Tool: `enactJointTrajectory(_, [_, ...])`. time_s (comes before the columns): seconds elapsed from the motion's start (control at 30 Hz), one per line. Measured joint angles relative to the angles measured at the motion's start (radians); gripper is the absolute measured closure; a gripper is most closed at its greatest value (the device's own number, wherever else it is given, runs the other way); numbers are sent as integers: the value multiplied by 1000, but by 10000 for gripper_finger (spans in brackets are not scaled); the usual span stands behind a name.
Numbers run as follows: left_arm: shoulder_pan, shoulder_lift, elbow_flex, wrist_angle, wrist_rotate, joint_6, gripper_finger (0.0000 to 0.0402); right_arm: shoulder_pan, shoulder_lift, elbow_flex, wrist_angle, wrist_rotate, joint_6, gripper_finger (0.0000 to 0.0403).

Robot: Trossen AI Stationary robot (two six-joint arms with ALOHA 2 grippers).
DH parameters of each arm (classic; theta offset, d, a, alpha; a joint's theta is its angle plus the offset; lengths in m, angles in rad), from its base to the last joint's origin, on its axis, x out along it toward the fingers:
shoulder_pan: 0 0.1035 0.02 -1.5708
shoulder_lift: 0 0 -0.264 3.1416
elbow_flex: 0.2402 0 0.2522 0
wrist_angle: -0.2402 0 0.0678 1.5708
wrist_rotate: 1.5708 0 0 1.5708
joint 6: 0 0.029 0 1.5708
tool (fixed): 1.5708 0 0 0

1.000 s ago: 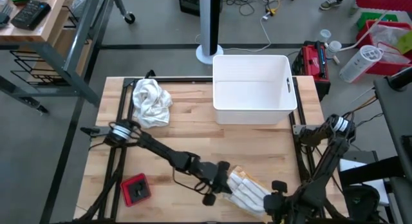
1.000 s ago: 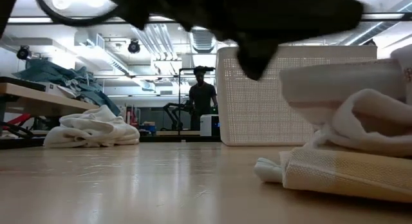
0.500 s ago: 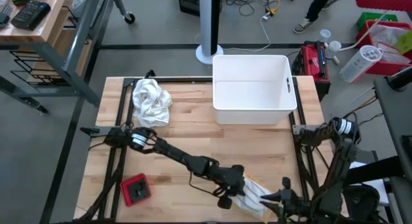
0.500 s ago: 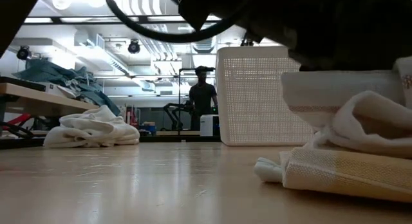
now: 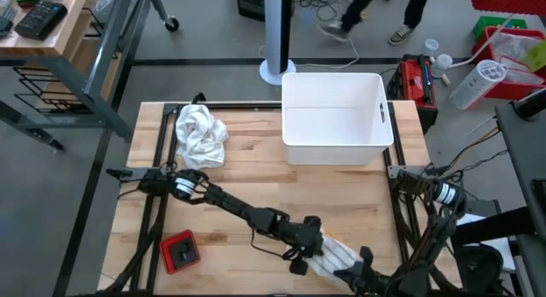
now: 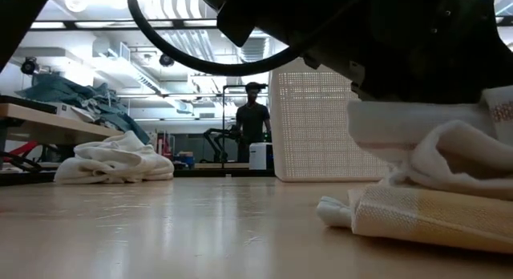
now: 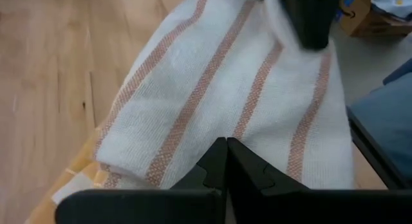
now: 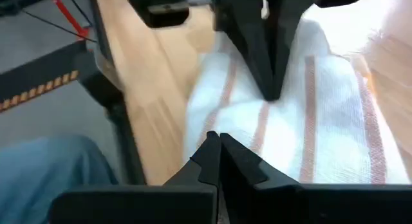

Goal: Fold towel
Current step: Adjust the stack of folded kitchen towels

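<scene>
Left tool (image 7: pixel 225 161), dark two-fingered, pressed down on the white towel with orange-brown woven stripes (image 7: pixel 219 95), fingers together with no cloth between the tips. Right tool (image 8: pixel 215 153) likewise closed, tips together on the same towel from the opposite side, facing the left one across the cloth. Seen from above, both arms meeting at the near edge of the light wooden desk (image 5: pixel 256 177), right of centre, the left arm stretched diagonally across the boards, the right one reaching in from the desk's right corner. Large white plastic bin (image 5: pixel 337 118) with perforated walls at the far side of the desk, nothing visible inside. Striped towel bunched into thick layers directly under and between the two tools, well apart from the bin. Crumpled plain white cloth (image 5: pixel 200 135) lying loose at the far left of the desk. Small red square object (image 5: pixel 180 251) near the left front corner.
</scene>
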Motion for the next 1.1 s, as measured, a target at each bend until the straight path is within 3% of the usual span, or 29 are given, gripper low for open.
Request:
enactJointTrajectory(0.1, [0, 0, 0, 1, 0, 0, 402, 0, -22, 21, 21, -83, -14, 402])
enactJointTrajectory(0.23, [2, -1, 0, -11, -30, -1, 402, 0, -24, 15, 22, -337, 31, 402])
enactJointTrajectory(0.43, [5, -1, 0, -44, -43, -8, 402, 2, -29, 22, 16, -512, 29, 403])
enactJointTrajectory(0.53, [5, -1, 0, -43, -45, -8, 402, 5, -51, 62, -18, -472, -29, 403])
enactJointTrajectory(0.7, [3, -1, 2, -35, -38, -8, 402, 1, -111, 147, -261, -150, 12, 403])
enactJointTrajectory(0.77, [1, -3, 2, -29, -19, 10, 402, -9, -112, 161, -374, -93, 58, 403])
enactJointTrajectory(0.97, [-8, -9, 2, -23, 15, 44, 402, -58, -81, 125, -336, -159, 33, 403])
enactJointTrajectory(1.1, [-11, -9, 2, -22, 16, 44, 402, -72, -59, 103, -216, -321, -36, 403])
